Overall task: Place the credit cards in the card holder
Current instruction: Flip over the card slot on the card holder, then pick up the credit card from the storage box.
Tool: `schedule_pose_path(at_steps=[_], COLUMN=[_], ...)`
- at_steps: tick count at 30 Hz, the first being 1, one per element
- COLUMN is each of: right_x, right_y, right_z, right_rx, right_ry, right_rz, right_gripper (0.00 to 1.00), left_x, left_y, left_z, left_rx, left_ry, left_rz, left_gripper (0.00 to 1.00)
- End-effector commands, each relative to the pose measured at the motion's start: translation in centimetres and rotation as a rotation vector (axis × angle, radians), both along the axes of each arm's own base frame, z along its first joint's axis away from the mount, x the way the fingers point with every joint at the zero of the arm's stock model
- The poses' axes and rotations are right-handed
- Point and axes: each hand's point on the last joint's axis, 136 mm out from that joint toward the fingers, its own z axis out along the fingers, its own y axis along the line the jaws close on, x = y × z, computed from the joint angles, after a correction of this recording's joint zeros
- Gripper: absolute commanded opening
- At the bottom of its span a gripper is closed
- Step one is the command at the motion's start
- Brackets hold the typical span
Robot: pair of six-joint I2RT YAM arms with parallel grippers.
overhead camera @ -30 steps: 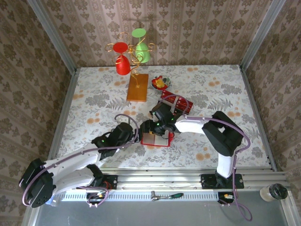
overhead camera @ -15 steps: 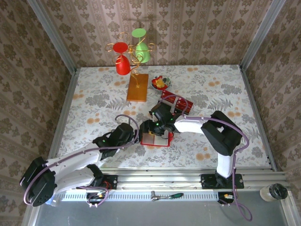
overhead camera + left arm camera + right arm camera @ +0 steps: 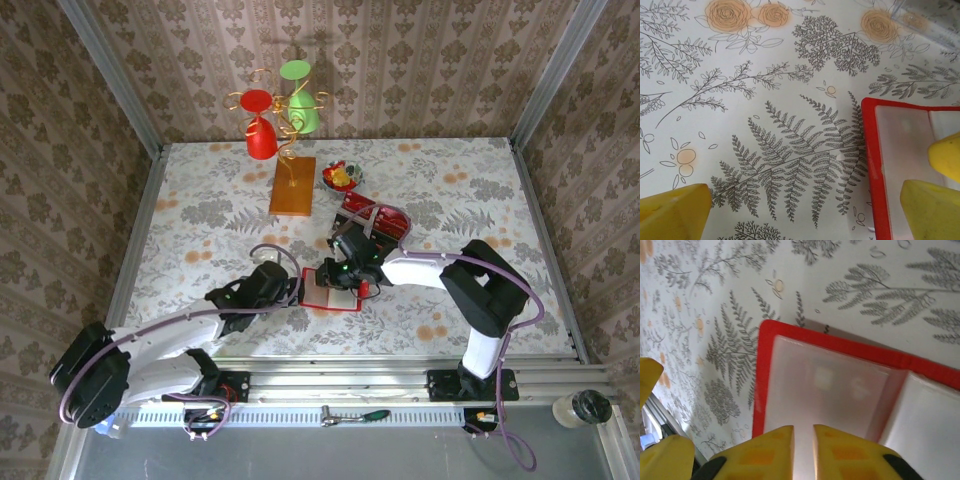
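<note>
hovering over the open card holder (image 3: 840,385), right gripper (image 3: 803,434) just pinched its jaws nearly together; left gripper (image 3: 800,212) gapes wide beside it.

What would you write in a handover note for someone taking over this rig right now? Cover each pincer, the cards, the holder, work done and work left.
Left pincer: open, straddling the card holder at its edge nearer the left arm.
Right pincer: nearly shut over the holder's pale inside; whether it pinches anything is unclear.
Holder: lying open between the two pincers.
Credit cards: red pile behind the holder.
Done: holder opened; no card seen inside.
Left: load all the cards.
</note>
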Motion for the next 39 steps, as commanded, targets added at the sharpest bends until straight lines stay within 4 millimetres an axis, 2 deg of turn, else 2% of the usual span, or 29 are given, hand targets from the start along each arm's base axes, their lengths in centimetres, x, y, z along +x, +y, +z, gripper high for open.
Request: schedule_pose_path(at_steps=[1,4,8,11,14,16,19,23,30,39], right_x=[-0.1,0.0,0.7,1.6,2.7,3.5,4.4,5.3,6.8,8.0], right_y=[-0.7,-0.9,-2.5,-4.9,-8.4,-11.1,-14.3,-16.7,-17.7,-17.1], right_z=[0.1,0.9,3.0,4.6,6.1,6.8,7.7,7.7,6.7,5.0], right_rx=[-0.014,-0.007,-0.017,-0.078,-0.187,-0.287,-0.438,-0.618,-0.771,-0.846], right_ry=[-0.005,-0.019,-0.059,-0.106,-0.164,-0.201,-0.245,-0.275,-0.277,-0.257], right_rz=[-0.007,-0.003,-0.011,-0.024,-0.045,-0.062,-0.058,-0.015,0.051,0.121], right_gripper=[0.13,0.12,0.15,0.23,0.38,0.42,0.46,0.46,0.44,0.36], left_x=[0.6,0.8,1.0,1.1,1.2,1.1,1.2,1.2,1.1,1.0], left_y=[-0.8,-1.2,-1.8,-2.2,-2.5,-2.8,-3.1,-3.5,-3.8,-3.7], left_z=[0.6,0.5,0.6,0.5,0.4,0.3,0.2,-0.1,-0.6,-0.7], left_rx=[-0.019,-0.012,-0.009,-0.004,0.005,0.009,0.015,0.022,0.03,0.029], left_ry=[-0.005,0.0,0.002,0.004,0.007,0.01,0.01,0.016,0.026,0.029], left_rz=[-0.008,-0.019,-0.034,-0.044,-0.051,-0.058,-0.063,-0.07,-0.073,-0.068], left_gripper=[0.99,0.99,1.0,1.0,1.0,1.0,1.0,1.0,1.0,1.0])
